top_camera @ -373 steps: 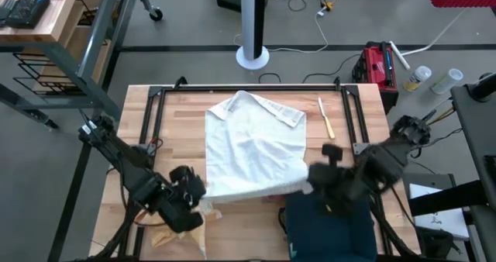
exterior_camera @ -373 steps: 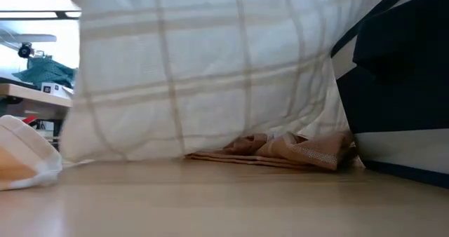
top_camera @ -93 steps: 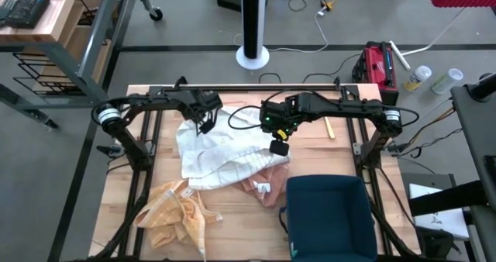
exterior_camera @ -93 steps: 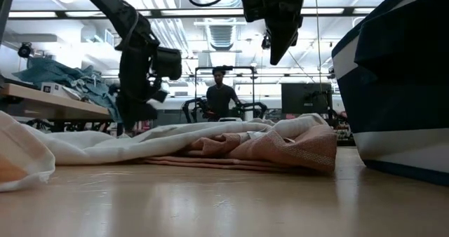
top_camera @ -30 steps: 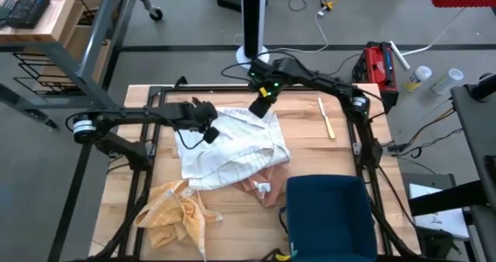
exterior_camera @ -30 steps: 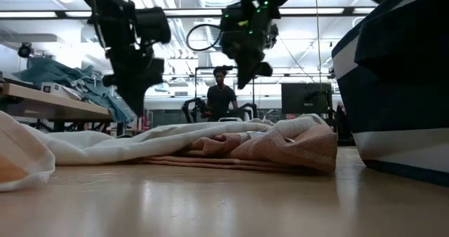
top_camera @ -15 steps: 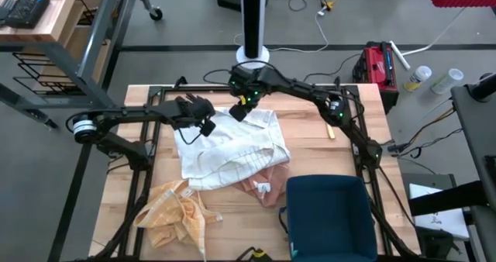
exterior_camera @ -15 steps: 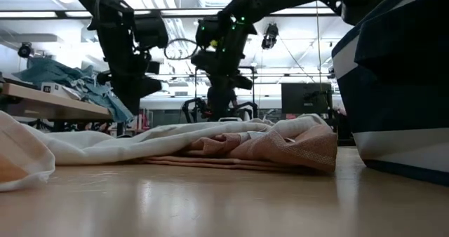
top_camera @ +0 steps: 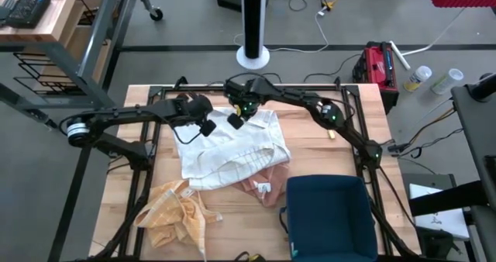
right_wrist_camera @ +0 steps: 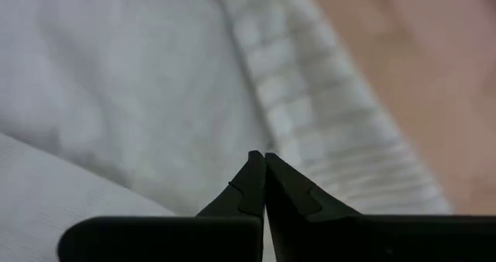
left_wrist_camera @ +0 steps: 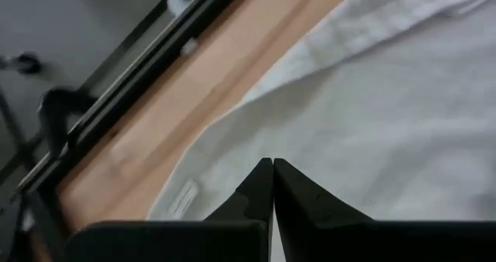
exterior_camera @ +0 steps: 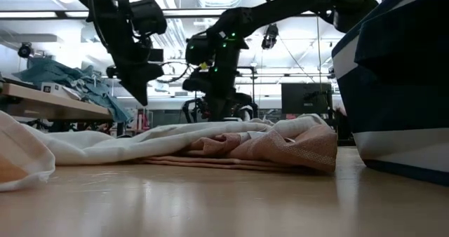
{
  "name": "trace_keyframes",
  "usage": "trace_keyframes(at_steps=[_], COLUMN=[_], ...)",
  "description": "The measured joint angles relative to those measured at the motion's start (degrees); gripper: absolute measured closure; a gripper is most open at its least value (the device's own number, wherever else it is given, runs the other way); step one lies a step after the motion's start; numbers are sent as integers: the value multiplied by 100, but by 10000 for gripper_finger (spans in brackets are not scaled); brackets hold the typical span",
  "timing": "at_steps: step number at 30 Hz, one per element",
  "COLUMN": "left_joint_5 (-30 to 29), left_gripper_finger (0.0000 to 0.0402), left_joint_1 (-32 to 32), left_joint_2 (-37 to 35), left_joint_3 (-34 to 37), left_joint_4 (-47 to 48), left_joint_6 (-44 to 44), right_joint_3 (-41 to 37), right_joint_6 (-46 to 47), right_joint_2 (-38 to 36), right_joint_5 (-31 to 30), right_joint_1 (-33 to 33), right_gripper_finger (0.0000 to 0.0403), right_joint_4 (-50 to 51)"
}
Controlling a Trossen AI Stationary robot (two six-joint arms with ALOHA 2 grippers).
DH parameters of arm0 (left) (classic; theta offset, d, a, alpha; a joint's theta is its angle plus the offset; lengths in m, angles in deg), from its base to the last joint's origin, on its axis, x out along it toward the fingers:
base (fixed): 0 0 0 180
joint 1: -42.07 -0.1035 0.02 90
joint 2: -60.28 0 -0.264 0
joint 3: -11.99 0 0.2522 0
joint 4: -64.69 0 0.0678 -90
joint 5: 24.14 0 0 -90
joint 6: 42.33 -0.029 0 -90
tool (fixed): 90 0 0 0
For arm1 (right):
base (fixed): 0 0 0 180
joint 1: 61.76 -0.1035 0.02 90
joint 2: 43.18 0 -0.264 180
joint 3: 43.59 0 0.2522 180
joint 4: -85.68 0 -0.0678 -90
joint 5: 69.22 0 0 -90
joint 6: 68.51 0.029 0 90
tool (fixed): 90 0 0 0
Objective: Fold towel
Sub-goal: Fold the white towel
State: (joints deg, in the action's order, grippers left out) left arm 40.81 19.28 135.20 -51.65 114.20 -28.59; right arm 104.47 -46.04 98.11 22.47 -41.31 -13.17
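Note:
A white towel [top_camera: 232, 147] lies crumpled in the middle of the table, draped partly over a peach cloth [top_camera: 262, 183]. My left gripper [top_camera: 208, 127] hangs shut above the towel's far left part [left_wrist_camera: 372, 122], clear of it in the low view [exterior_camera: 142, 97]. My right gripper [top_camera: 235, 121] is shut too and points down at the towel's far edge, close over its woven border [right_wrist_camera: 310, 115]. In the low view the right gripper [exterior_camera: 219, 111] stands just behind the towel's ridge [exterior_camera: 175, 135]. My right gripper's shut fingertips [right_wrist_camera: 264, 163] point down at the white towel near its woven far border. I cannot tell whether they touch the cloth. My left gripper touches nothing.
A dark blue bin [top_camera: 329, 215] stands at the near right. A yellow cloth [top_camera: 174, 215] lies bunched at the near left. A small knife-like tool [top_camera: 327, 121] lies at the far right. Black rails [top_camera: 155, 107] run around the work area.
My right gripper has come down and toward the table's left, from above the near right to just over the white towel's far border, its wrist rolling on the way. It stays shut. The towel has moved.

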Motion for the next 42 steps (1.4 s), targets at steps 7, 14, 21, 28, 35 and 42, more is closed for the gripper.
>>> trace_keyframes(at_steps=[7, 14, 21, 28, 35, 42], left_joint_5=[1202, 3120, 3302, 3538, 4278, 4525], left_gripper_finger=[399, 400, 399, 400, 400, 400], left_joint_1=[2, 41, 37, 35, 24, 124], left_joint_2=[109, 341, 824, 1638, 2191, 2103], left_joint_3=[263, 574, 733, 679, 602, 639], left_joint_4=[-1148, -1544, -1565, -1542, -1731, -1769], left_joint_6=[-756, -1329, -1608, -1776, -1832, -1756], right_joint_3=[-13, -20, -33, -28, -37, -46], right_joint_6=[158, 612, 734, 1023, 869, 1205], right_joint_2=[302, 411, 413, 411, 426, 531], right_joint_5=[-80, -708, -1020, -1482, -525, -456], right_joint_1=[-313, -243, -203, -155, -182, -97], right_gripper_finger=[403, 403, 403, 403, 403, 403], right_joint_4=[139, 385, 369, 339, -206, -173])
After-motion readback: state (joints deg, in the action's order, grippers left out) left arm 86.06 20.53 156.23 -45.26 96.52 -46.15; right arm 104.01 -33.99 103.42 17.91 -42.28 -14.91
